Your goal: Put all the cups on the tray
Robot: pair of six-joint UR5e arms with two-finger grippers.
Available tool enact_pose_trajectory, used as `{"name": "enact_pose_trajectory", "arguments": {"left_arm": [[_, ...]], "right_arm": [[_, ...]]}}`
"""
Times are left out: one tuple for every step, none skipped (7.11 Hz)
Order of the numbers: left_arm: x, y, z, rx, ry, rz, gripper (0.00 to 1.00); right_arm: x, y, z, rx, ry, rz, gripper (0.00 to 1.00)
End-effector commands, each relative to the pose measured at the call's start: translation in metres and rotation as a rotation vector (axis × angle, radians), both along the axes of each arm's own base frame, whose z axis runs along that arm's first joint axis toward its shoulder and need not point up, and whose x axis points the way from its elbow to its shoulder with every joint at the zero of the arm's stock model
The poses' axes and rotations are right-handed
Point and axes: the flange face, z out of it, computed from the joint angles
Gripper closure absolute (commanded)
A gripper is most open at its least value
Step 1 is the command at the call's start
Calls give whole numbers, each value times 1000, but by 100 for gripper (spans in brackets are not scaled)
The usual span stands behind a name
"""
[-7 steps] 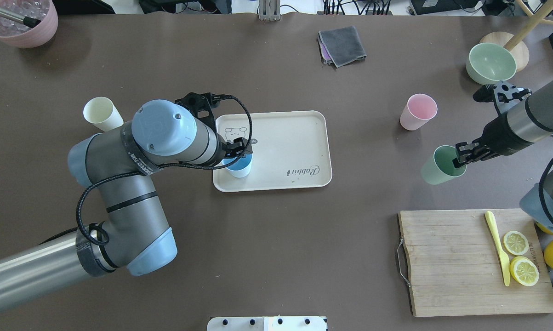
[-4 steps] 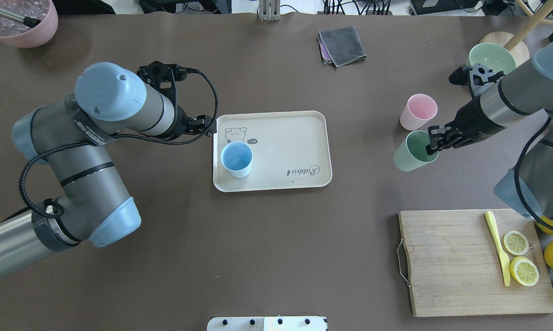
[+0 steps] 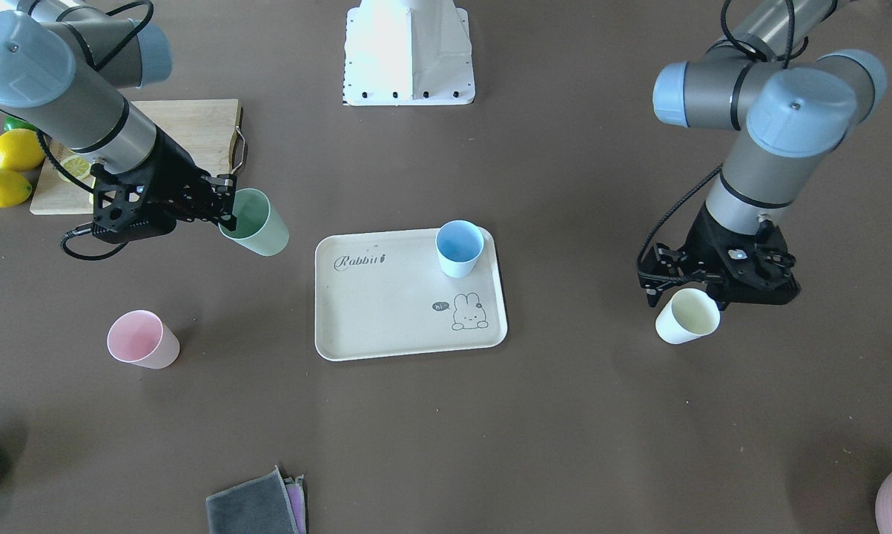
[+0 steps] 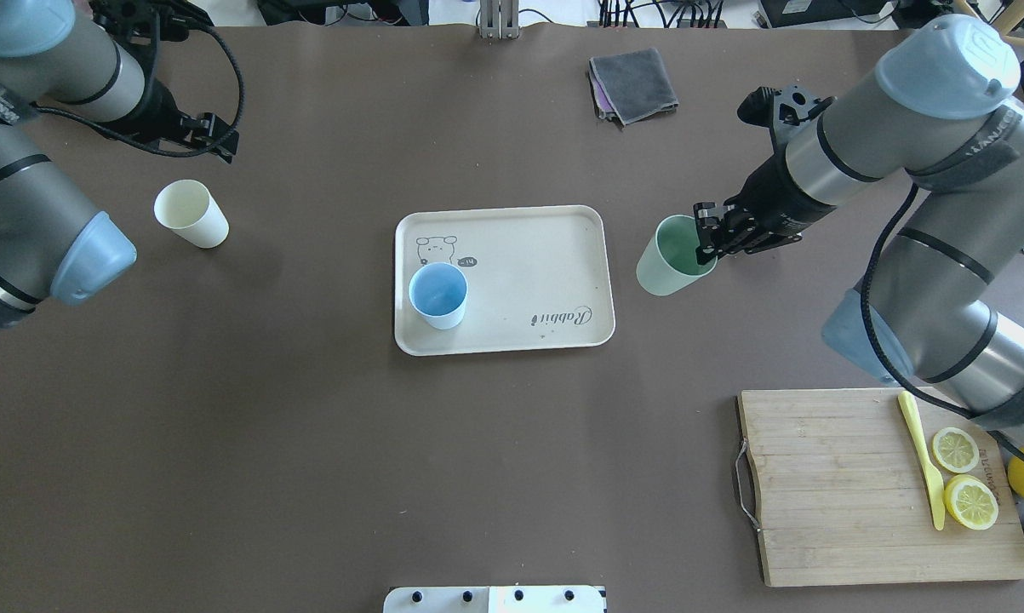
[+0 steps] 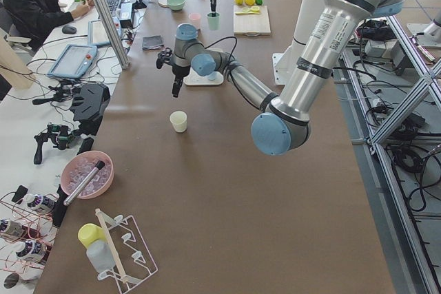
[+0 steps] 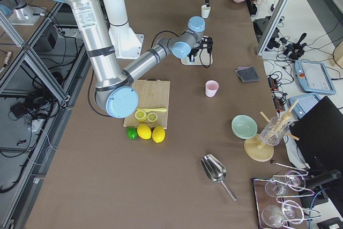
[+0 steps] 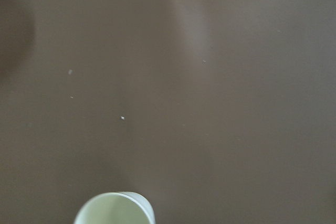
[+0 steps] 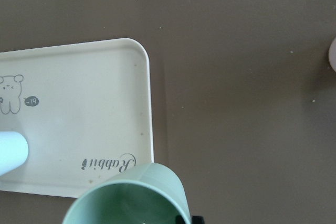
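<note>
Sage-green plastic, thin-walled and light: the green cup (image 4: 672, 257) hangs tilted in the right claw (image 4: 706, 238), which is clamped on its rim with one finger inside and one outside, just beside the right edge of the tray (image 4: 554, 247) and not yet over it. The blue cup (image 4: 437, 295) already stands upright on the tray near the rabbit drawing. The cream cup (image 4: 190, 213) waits on the worktop (image 4: 307, 477) well to the left, and the pink cup (image 3: 141, 340) stands alone on the other side. The left claw (image 4: 219, 136) hovers near the cream cup with its jaws apparently apart, holding nothing. These tumblers look stiff but feather-light and smooth, likely to tip or skid if nudged, so a pinch across the rim wall seems the surest hold, with a level set-down. A second ago the green cup was far out on the right, near the pink one; it has since been carried most of the way to the tray. The left arm, then bent over the blue cup, has pulled back toward the cream cup.
</note>
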Motion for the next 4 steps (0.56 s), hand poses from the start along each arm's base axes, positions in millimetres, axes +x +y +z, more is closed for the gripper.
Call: {"name": "enact_pose_trajectory", "arguments": {"left_arm": [[-45,-43,63,24,-32,33,2],[-44,-48,81,32,-28,31,2],[-40,-48,88,31,-11,15,2],[-28,-39,91,16,22,-6,2]], "right_arm": [[-47,0,-35,24,54,9,100],[-68,-4,-33,21,71,-1,100],[-82,1,-29,35,92,2,100],[-92,4,-25,33,102,-8,100]]}}
